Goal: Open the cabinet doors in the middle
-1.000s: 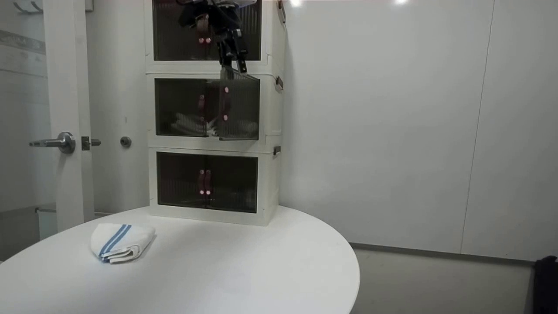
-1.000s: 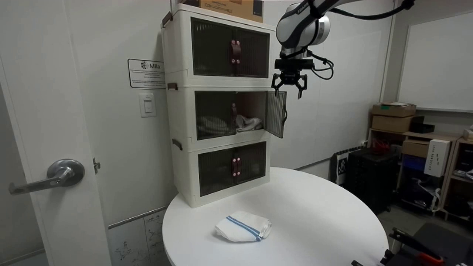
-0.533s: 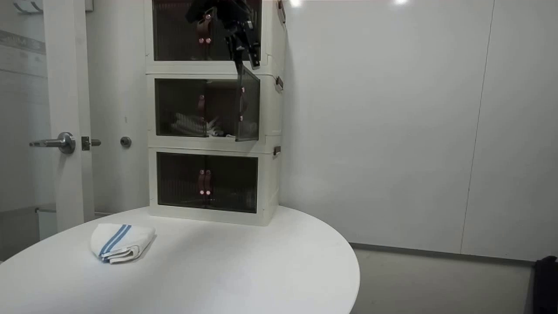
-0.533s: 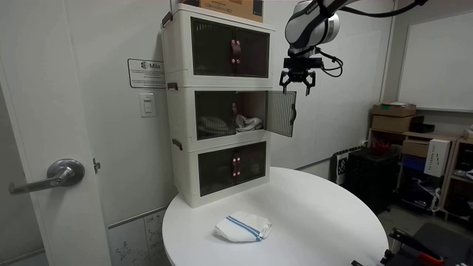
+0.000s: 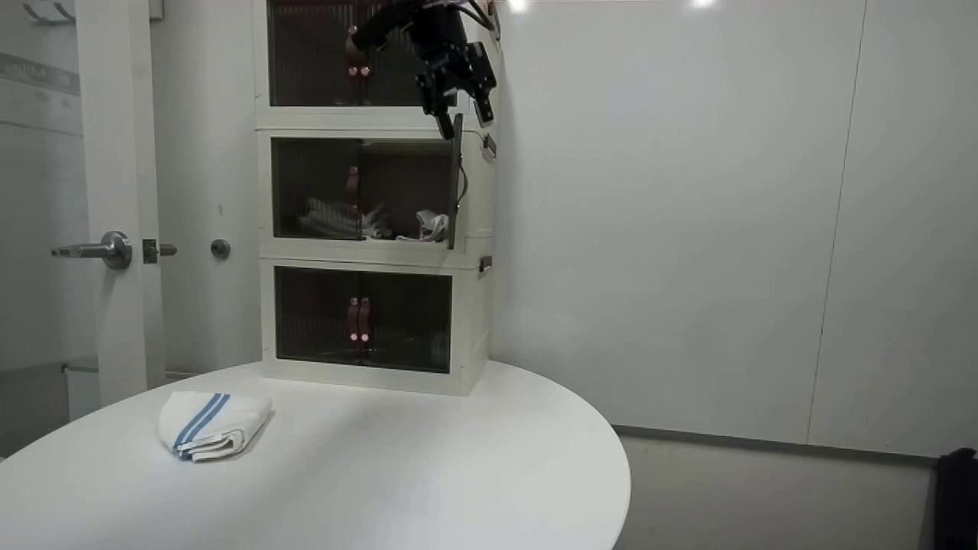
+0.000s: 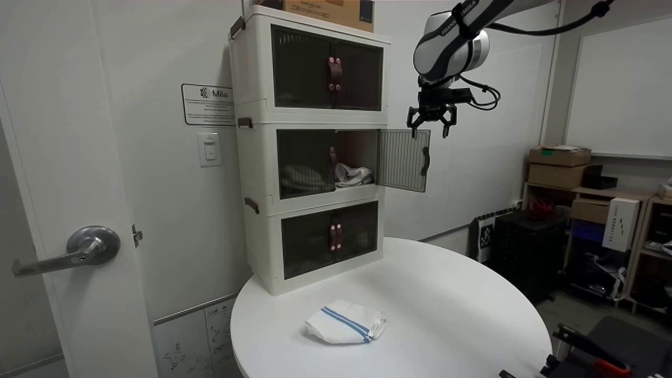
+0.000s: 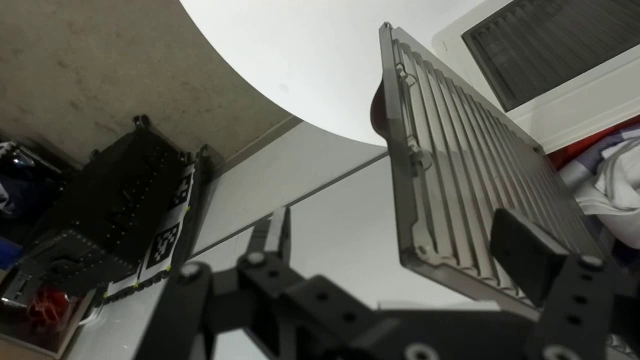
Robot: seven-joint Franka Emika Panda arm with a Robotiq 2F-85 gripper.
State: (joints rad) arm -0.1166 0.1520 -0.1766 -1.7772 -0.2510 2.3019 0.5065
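With the middle unit point(image 6: 256, 168) as clock centre in an exterior view, the open cabinet door point(image 6: 403, 160) stands at three o'clock and the closed cabinet door point(image 6: 306, 163) is at nine. The gripper point(image 6: 430, 134) is between two and three, its fingers point(image 7: 525, 255) apart and seemingly astride the open door's upper edge; whether one touches, it cannot be told. If the gripper would go toward nine without rising first, the finger at the door's outer face could swing it closed. Later, the closed door's narrow handle point(image 6: 332, 160) may slip, if the approach is badly aligned.
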